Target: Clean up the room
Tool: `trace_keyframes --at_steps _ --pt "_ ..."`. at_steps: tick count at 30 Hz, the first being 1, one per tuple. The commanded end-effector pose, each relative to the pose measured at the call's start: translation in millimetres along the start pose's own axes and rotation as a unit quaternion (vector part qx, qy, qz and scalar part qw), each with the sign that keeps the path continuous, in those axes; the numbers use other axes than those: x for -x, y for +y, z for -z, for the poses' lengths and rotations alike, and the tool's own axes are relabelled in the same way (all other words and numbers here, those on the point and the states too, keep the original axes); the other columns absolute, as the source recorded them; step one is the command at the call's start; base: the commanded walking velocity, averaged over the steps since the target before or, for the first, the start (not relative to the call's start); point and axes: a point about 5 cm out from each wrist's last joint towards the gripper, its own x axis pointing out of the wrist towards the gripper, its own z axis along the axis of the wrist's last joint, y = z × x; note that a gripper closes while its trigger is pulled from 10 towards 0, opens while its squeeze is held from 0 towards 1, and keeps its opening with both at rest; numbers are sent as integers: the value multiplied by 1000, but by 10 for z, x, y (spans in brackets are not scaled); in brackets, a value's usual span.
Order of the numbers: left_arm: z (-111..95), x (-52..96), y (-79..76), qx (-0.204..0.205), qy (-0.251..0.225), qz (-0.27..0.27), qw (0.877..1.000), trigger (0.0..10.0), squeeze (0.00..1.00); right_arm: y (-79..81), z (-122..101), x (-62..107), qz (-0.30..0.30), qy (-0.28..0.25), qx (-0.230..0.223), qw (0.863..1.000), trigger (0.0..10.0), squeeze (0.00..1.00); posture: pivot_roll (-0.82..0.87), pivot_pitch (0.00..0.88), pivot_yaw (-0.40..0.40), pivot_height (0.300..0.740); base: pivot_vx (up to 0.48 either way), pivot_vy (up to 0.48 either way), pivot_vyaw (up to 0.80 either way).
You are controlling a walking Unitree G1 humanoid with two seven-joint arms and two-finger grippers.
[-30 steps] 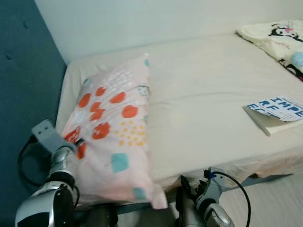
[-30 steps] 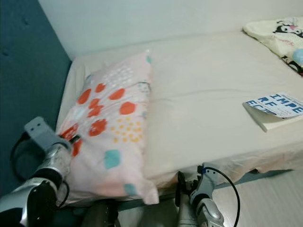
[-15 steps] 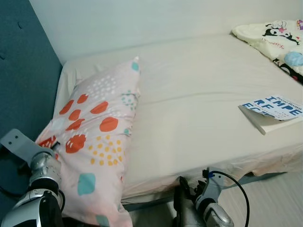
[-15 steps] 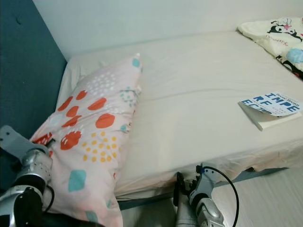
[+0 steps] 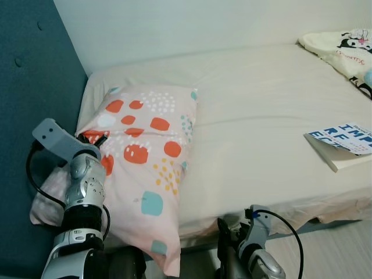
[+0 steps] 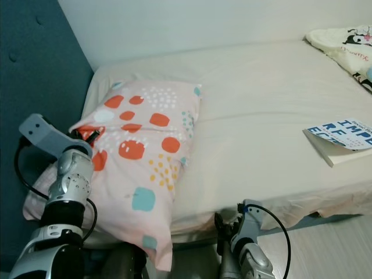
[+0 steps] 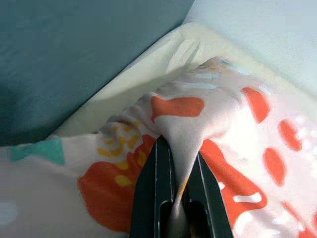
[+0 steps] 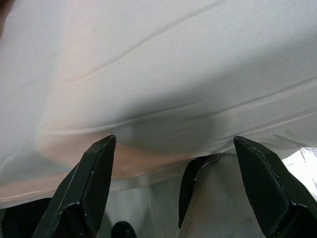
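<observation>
Since the job is tidying the room, the pillow looks like the thing being sorted right now. It lies at the head end of the bed, up by the blue headboard, with its lower corner hanging off the near edge of the mattress. The left gripper has its fingers pinched tight on a fold of the pillowcase near the pillow's left edge (the wrist view shows the cloth bunched up between them). My guess is it grabs the fabric rather than the whole pillow because the pillow is far too fat for those thin fingers, and a fold gives enough hold to drag it into place.

The right gripper hangs low in front of the bed, fingers spread wide, holding nothing, just under the overhanging sheet. Looks idle to me.

The bed has a plain cream sheet, a bit wrinkled but mostly flat. A book with blue lettering sits near the right edge, and a cartoon-print blanket is bunched at the far right. Pale wall behind, light wood floor below. Pillow probably needs a push further onto the mattress.
</observation>
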Motion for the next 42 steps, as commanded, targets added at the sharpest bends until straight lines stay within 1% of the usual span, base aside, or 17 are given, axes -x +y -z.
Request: trace_keyframes --at_steps 1,5,6,8,10,14,16,17,21,22,23,24,26,27,33,38,42 --pt "-44 -11 141 -18 -12 -17 1000 0 0 -6 186 68 5 36 -10 999 10000 0 9 211 38 598 0 0 0" --pt "117 15 527 -52 19 -77 995 0 0 -1 195 69 4 37 -11 999 10000 0 5 213 40 598 0 0 0" --pt "117 15 527 -52 19 -77 995 0 0 -1 195 69 4 37 -11 999 10000 0 5 213 40 598 0 0 0" --pt "246 76 854 -74 52 -129 988 0 0 -3 197 70 5 37 -12 999 10000 0 8 214 42 598 0 0 0" --pt "328 122 1034 -94 69 -150 982 0 0 -4 198 70 5 37 -12 999 10000 0 10 214 39 598 0 0 0" --pt "415 159 1101 -102 85 -148 980 0 0 1 198 68 4 38 -12 999 10000 0 11 211 38 598 0 0 0" --pt "505 181 1063 -102 102 -127 981 0 0 2 192 65 2 38 -11 999 10000 0 11 210 37 598 0 0 0" --pt "544 185 1014 -101 110 -109 983 10000 0 1 187 62 2 38 -11 999 10000 0 11 207 36 598 0 0 0" --pt "612 198 930 -99 121 -86 984 10000 0 0 170 52 0 37 -10 999 10000 0 7 199 34 598 0 0 0" --pt "660 213 909 -99 128 -83 983 10000 102 0 154 44 -1 36 -9 999 10000 0 6 196 33 598 0 0 0" --pt "660 213 909 -99 128 -83 983 10000 102 0 154 44 -1 36 -9 999 10000 0 6 196 33 598 0 0 0" --pt "719 232 877 -97 140 -70 983 10000 745 -2 142 38 -2 36 -8 999 10000 0 6 191 33 598 0 0 0" --pt "751 244 852 -94 148 -60 983 10000 745 -4 138 35 -2 36 -8 999 10000 0 7 190 33 598 0 0 0" --pt "839 281 745 -82 166 -19 983 10000 1000 -9 125 29 -1 36 -7 999 10000 0 8 183 31 598 0 0 0" --pt "1043 454 355 -65 199 122 970 10000 1000 -13 69 -1 -2 33 -4 999 10000 0 13 160 25 598 0 0 0" --pt "1153 579 174 -61 215 181 958 10000 1000 -12 28 -23 -2 31 -3 1000 10000 0 14 151 24 598 0 0 0" --pt "1337 848 -127 -49 253 293 921 10000 1000 -14 -21 -49 -1 27 -4 1000 10000 0 15 133 26 598 0 0 0"
